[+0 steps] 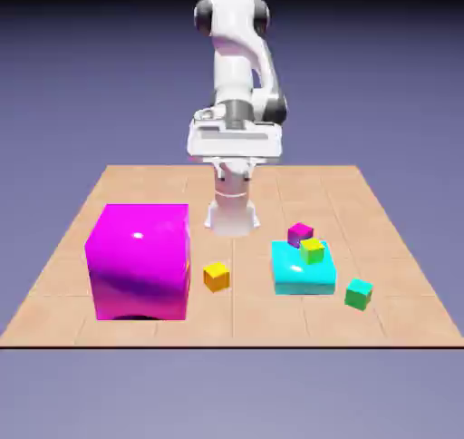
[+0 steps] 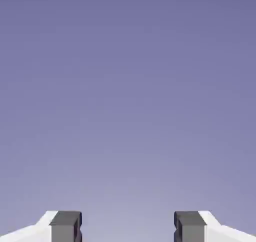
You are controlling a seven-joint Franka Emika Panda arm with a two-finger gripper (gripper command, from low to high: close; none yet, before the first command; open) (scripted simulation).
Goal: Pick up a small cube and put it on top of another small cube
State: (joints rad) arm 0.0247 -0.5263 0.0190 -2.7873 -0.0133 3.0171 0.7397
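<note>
The fingers (image 2: 128, 227) stand wide apart in the hand view, w/ nothing between them, only the plain blue-violet backdrop. The arm (image 1: 237, 83) is folded high at the far side of the desk (image 1: 136, 188), well above all cubes.

The small green cube (image 1: 359, 293) lies on the desk near the front edge, at the exterior view's right, just beside the cyan block (image 1: 303, 272) (apart from it, not touching). The lime yellow-green cube (image 1: 313, 250) sits on top of the cyan block, touching a small magenta-purple cube (image 1: 300, 235) behind it. An orange-yellow cube (image 1: 216, 276) lies betw. the cyan block and the big magenta cube (image 1: 140, 260)
</note>
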